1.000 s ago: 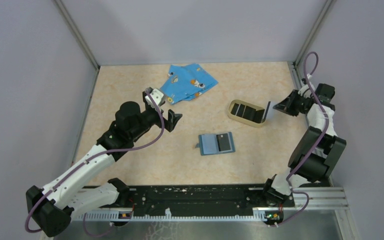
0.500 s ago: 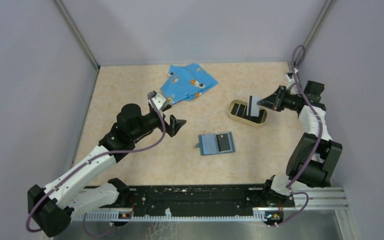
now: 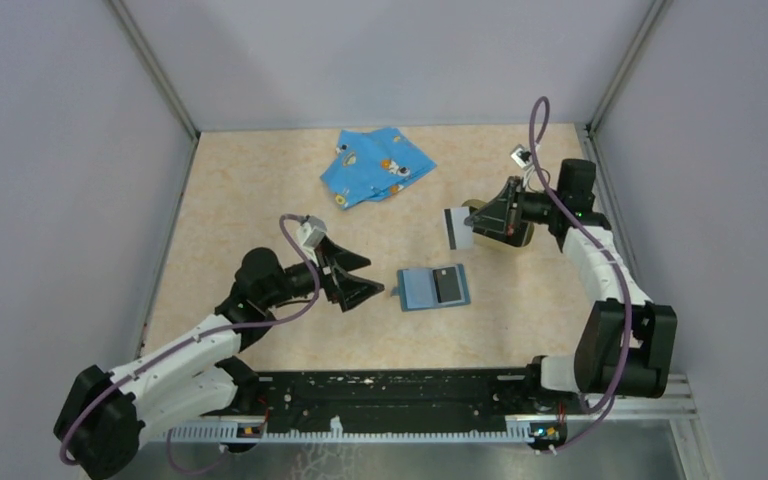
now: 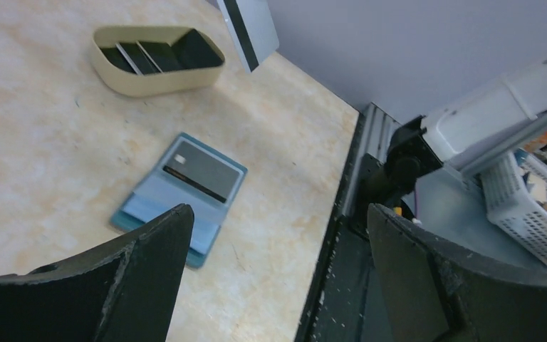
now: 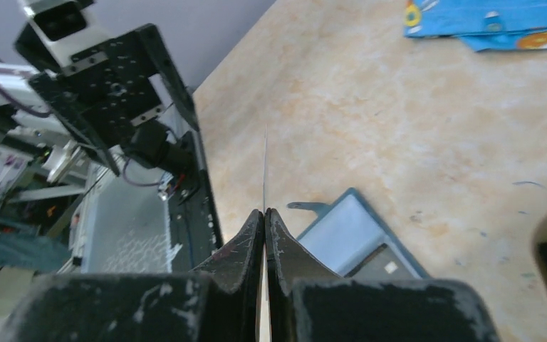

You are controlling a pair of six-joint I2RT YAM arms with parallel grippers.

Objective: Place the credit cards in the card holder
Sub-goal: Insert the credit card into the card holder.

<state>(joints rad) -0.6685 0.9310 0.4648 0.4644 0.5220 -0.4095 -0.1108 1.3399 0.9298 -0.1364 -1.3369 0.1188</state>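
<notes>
Right pincer (image 3: 475, 224) is clamped tight on one white card (image 3: 457, 228), pinched by an edge so it stands on its side. On the right wrist cam it's just a thin line poking out past the fingertips. It hangs in the air just beside the tan tray (image 4: 149, 82) and up-table from the card holder (image 3: 434, 288), which lies open flat on the table with another card (image 3: 449, 284) already on its right half. More spare cards (image 4: 149, 53) stand in the tray. Left pincer (image 3: 360, 278) is spread wide with nothing in it, hovering just left of the holder. So I reckon I'm mid-carry: card picked, not yet delivered. Next I need to bring it down over the holder, tip it closer to flat, and line its edge up with a pocket. The left one probably wants to pin the holder so it doesn't skid when I push.
</notes>
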